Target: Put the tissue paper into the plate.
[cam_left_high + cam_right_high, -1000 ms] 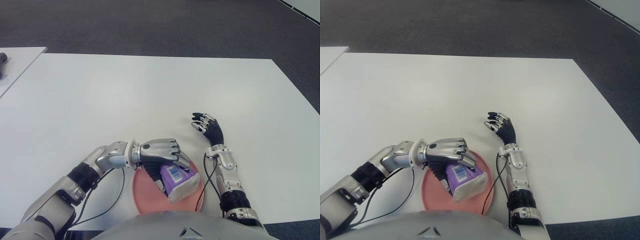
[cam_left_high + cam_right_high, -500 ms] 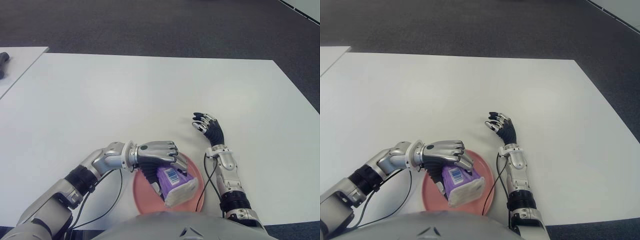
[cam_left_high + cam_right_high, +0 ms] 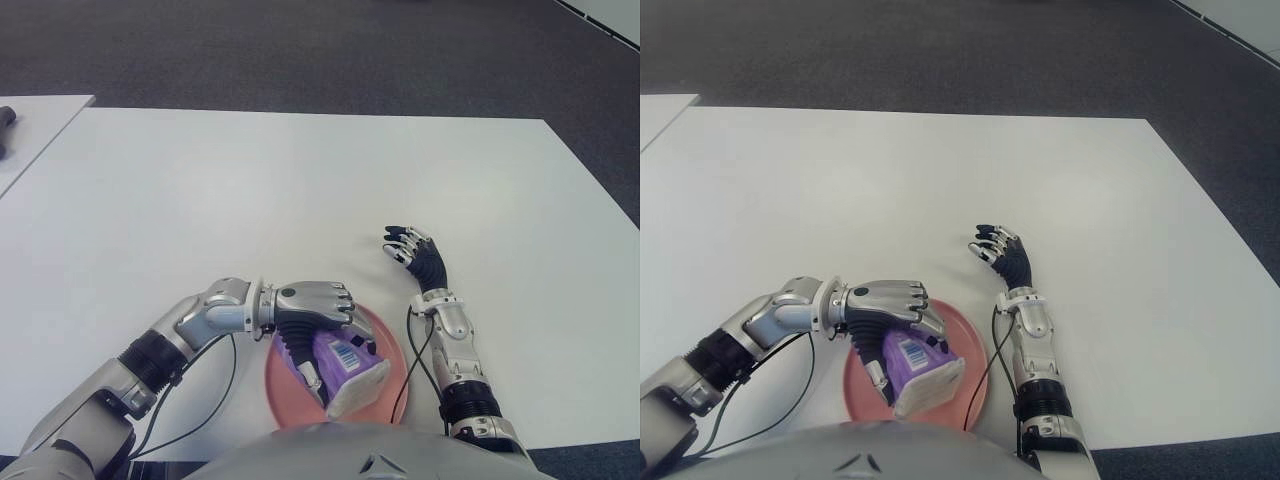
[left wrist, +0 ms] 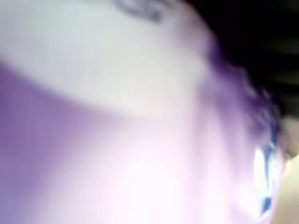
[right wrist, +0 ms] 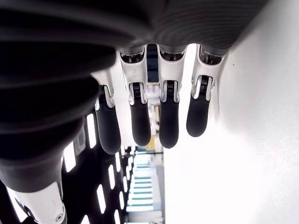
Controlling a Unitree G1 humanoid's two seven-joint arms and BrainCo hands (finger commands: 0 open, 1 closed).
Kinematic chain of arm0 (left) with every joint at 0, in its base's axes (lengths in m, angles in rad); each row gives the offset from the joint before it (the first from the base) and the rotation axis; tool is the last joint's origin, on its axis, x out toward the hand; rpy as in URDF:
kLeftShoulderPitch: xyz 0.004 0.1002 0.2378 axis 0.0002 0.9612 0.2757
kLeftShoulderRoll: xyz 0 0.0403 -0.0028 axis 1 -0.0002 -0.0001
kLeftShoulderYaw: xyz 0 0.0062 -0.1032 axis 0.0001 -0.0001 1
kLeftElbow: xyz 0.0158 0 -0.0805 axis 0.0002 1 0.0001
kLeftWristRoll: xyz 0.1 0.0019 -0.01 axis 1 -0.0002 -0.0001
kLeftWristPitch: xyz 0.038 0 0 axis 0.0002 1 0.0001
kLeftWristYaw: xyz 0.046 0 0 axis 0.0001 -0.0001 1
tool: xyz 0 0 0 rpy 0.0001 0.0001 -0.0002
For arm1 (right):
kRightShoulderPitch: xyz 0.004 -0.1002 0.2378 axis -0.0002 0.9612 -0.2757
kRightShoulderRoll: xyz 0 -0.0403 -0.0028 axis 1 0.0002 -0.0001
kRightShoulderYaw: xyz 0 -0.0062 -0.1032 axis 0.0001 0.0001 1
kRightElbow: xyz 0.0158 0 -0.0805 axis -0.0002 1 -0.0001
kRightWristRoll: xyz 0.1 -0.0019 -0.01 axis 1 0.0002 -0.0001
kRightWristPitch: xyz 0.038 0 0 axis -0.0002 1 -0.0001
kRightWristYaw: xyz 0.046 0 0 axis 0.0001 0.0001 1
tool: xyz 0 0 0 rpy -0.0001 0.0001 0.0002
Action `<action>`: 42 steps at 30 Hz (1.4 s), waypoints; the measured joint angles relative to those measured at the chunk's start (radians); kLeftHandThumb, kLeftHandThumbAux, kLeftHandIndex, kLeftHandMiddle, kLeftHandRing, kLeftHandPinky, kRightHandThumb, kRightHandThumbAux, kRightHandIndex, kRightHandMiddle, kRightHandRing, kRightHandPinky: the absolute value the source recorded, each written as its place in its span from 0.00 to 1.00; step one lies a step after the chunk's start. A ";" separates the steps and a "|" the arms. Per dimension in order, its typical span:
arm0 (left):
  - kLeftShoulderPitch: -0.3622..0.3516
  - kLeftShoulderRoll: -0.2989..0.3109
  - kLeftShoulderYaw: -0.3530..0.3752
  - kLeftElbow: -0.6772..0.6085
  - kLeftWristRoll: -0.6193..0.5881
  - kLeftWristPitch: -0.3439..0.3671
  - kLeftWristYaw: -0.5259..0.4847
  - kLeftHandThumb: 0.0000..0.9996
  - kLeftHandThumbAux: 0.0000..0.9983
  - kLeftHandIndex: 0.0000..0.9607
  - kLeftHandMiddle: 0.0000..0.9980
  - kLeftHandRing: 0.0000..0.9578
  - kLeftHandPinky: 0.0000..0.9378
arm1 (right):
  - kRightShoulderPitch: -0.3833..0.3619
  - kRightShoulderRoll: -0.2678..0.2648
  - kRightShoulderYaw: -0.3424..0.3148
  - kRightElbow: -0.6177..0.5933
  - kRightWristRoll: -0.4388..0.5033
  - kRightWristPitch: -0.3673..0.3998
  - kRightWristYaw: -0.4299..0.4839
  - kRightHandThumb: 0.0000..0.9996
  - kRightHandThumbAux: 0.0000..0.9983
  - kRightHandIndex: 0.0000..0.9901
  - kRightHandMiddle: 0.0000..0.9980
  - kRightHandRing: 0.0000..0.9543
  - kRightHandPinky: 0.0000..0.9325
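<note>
A purple and white tissue pack (image 3: pixel 349 366) is held over the pink plate (image 3: pixel 385 338) at the table's near edge. My left hand (image 3: pixel 312 312) is curled around the pack from above, with its fingers (image 3: pixel 902 300) wrapped over the purple wrapper. Whether the pack touches the plate I cannot tell. In the left wrist view the pack (image 4: pixel 117 140) fills the picture as a purple and white blur. My right hand (image 3: pixel 413 252) shows just right of the plate, fingers (image 5: pixel 163 116) partly curled and holding nothing.
The white table (image 3: pixel 300 190) stretches far ahead and to both sides. A second white table (image 3: pixel 30 125) with a dark object (image 3: pixel 5 118) stands at the far left. Dark carpet lies beyond. Cables (image 3: pixel 415 350) run along the plate's right rim.
My left hand has drawn back to the left and lowered, carrying the tissue pack down over the plate's middle. The right hand has stayed where it was.
</note>
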 measured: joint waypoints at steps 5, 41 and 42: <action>0.003 0.002 0.016 -0.017 0.051 0.001 -0.001 0.02 0.27 0.00 0.01 0.00 0.00 | -0.002 -0.002 0.001 0.018 -0.001 -0.025 0.005 0.68 0.74 0.41 0.32 0.33 0.35; 0.033 -0.014 0.089 -0.011 0.195 -0.007 0.107 0.00 0.30 0.00 0.00 0.00 0.00 | 0.021 0.013 0.013 -0.054 -0.008 0.035 -0.035 0.68 0.74 0.41 0.31 0.33 0.35; 0.032 -0.015 0.089 -0.009 0.197 -0.007 0.111 0.00 0.31 0.00 0.00 0.00 0.00 | 0.021 0.014 0.013 -0.054 -0.007 0.035 -0.034 0.68 0.74 0.41 0.31 0.33 0.35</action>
